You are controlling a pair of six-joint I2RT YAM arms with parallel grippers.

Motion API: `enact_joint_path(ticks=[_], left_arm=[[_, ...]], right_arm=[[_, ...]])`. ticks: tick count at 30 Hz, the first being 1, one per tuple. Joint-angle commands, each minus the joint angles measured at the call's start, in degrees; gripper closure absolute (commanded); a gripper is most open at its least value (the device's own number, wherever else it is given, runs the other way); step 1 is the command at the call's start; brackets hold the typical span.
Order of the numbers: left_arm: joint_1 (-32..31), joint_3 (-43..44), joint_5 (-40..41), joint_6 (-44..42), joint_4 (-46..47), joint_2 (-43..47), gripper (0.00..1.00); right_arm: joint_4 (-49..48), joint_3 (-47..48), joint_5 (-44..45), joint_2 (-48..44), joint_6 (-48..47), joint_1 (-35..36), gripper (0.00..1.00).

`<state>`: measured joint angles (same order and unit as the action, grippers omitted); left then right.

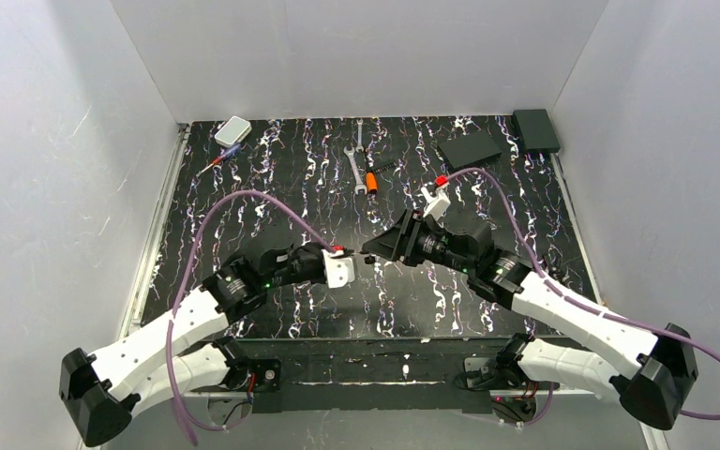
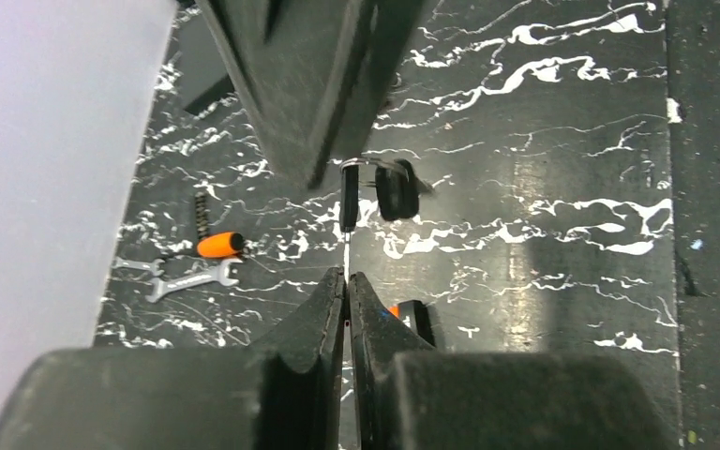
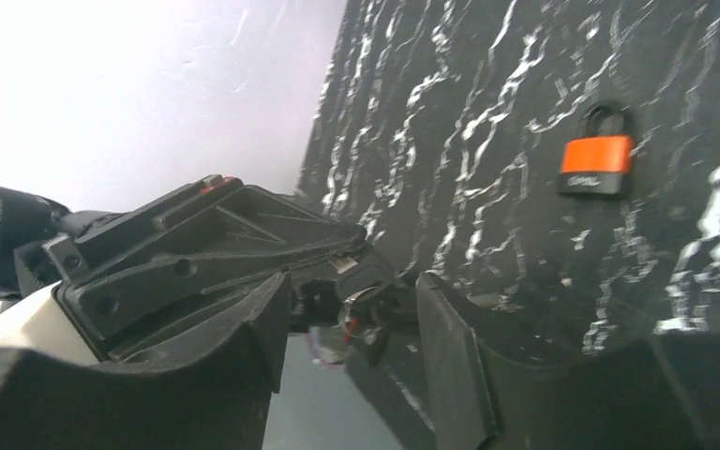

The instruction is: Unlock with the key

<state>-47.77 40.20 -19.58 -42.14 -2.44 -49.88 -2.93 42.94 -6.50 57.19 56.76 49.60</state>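
Note:
The key [image 2: 349,199] is a thin silvery blade with a dark head, on a small ring with a second dark piece [image 2: 397,190]. My left gripper [image 2: 348,275] is shut on the blade tip, holding the key out in the air above the table. My right gripper [image 3: 352,281] stands open around the key bunch [image 3: 358,314], its fingers apart on either side and not touching it. In the top view the left gripper [image 1: 352,262] and right gripper [image 1: 380,246] meet tip to tip over mid-table. An orange padlock [image 3: 598,164] with a dark shackle lies flat on the table, also seen below my left fingers [image 2: 403,314].
Silver wrenches [image 1: 358,161] and an orange-handled tool [image 1: 372,180] lie at the back centre. A white box [image 1: 232,130] and a small screwdriver [image 1: 217,161] sit back left. Dark flat boxes [image 1: 536,129] occupy the back right corner. White walls enclose three sides.

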Motion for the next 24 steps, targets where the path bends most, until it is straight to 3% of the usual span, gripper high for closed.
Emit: enact_joint_path(ticks=[1,14,24], left_arm=[[-0.3,3.5,-2.5,3.9,-5.7,-2.9,1.00],[-0.2,13.4,-8.4,15.8,-16.5,-14.2,1.00],[0.3,16.4,-15.5,23.8,-18.2,-14.3,1.00]], right_arm=[[12.0,6.5,6.2,-4.8,-12.5,0.3,0.36],[17.4,5.5,4.6,-9.5,-24.4,0.3,0.35],[4.1,-3.1,2.2,-19.8,-35.8,0.3,0.34]])
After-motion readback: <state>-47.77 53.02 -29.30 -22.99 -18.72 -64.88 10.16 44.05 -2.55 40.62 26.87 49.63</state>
